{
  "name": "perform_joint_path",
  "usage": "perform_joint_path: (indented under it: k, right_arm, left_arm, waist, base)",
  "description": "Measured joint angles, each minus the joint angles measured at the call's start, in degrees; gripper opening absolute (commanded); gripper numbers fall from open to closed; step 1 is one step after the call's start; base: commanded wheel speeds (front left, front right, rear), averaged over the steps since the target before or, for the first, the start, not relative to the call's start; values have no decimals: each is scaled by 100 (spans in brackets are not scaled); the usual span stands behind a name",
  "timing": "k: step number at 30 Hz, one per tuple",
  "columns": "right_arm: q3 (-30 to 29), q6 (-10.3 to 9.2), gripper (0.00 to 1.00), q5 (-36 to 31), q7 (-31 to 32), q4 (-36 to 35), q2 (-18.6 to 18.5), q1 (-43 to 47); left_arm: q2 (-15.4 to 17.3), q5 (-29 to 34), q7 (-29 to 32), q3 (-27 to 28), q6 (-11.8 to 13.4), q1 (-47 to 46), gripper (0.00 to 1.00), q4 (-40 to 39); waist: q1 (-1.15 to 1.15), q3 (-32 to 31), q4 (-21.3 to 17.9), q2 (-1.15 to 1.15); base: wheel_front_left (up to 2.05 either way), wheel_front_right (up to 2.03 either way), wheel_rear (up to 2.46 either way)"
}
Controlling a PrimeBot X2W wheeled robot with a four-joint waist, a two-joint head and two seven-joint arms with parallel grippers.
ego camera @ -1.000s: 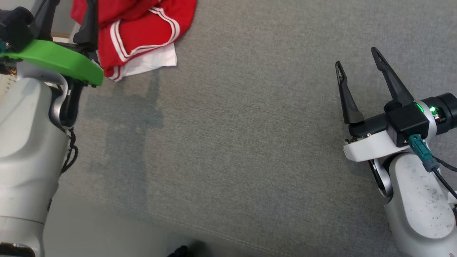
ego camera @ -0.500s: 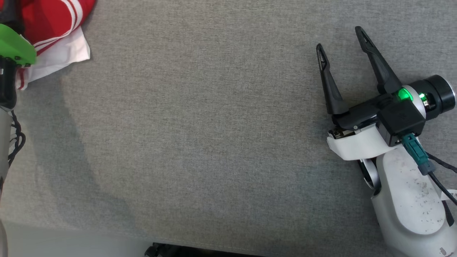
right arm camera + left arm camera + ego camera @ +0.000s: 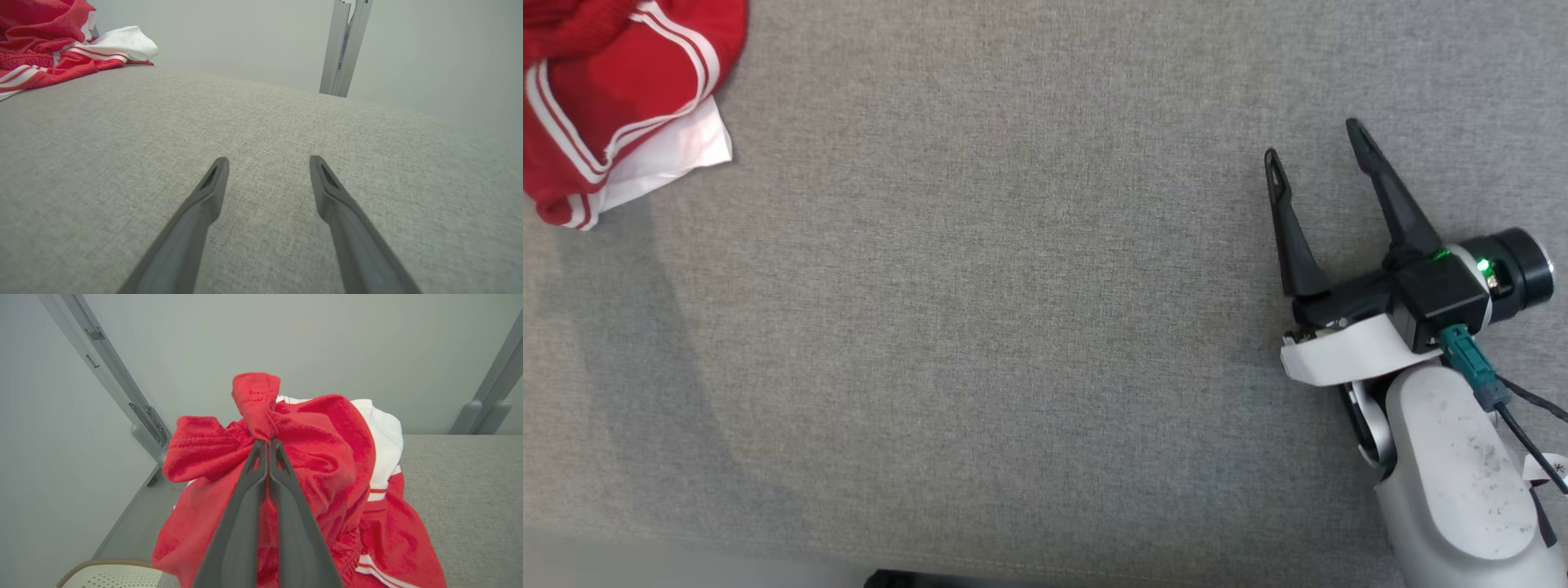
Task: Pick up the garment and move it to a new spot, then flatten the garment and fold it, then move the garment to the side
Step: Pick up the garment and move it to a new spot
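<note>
Bench (image 3: 1013, 327): grey cloth.
Garment (image 3: 605, 90): soft, light; grip a bunched fold.
Your left hand (image 3: 267, 443): pinching it.
Your right hand (image 3: 1312, 138): spread, empty.

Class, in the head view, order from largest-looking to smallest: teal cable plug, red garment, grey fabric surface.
1. grey fabric surface
2. red garment, partly cut off by the frame
3. teal cable plug

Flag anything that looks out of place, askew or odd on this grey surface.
The red garment sits crumpled in a heap at the far left of the grey surface, with white fabric poking out. The shut left end effector pinches a fold of it. Nothing looks spilled or damaged.
</note>
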Motion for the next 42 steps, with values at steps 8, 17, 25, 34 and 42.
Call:
perform_joint_path:
  k: [8, 17, 25, 34, 42]
  right_arm:
    - [18, 0, 100, 256, 44, 235, 201, 270]
    - [-16, 0, 100, 578, 45, 316, 332, 730]
    - [32, 1, 100, 962, 45, 213, 346, 1074]
    - [79, 1, 100, 1347, 45, 1, 344, 1092]
    - [96, 1, 100, 1668, 45, -102, 348, 1129]
  left_arm:
    - [492, -163, 0, -73, 0, -109, 0, -794]
    - [802, -909, 247, -605, 0, 250, 0, -2906]
    - [1229, -1846, 1110, -671, 249, 1207, 0, -5877]
    - [1356, -2371, 1693, -1410, 658, 2482, 0, -8038]
    - [797, -2137, 1477, -1962, 397, 2755, 0, -6034]
  waist:
    - [0, -579, -12, 0]
    - [0, -1360, -111, 0]
    - [0, -1951, -412, 0]
    - [0, -2173, -1221, 0]
    - [0, -2087, -2220, 0]
  base:
    - [0, 0, 0]
    - [0, 0, 0]
    - [0, 0, 0]
    - [0, 0, 0]
    - [0, 0, 0]
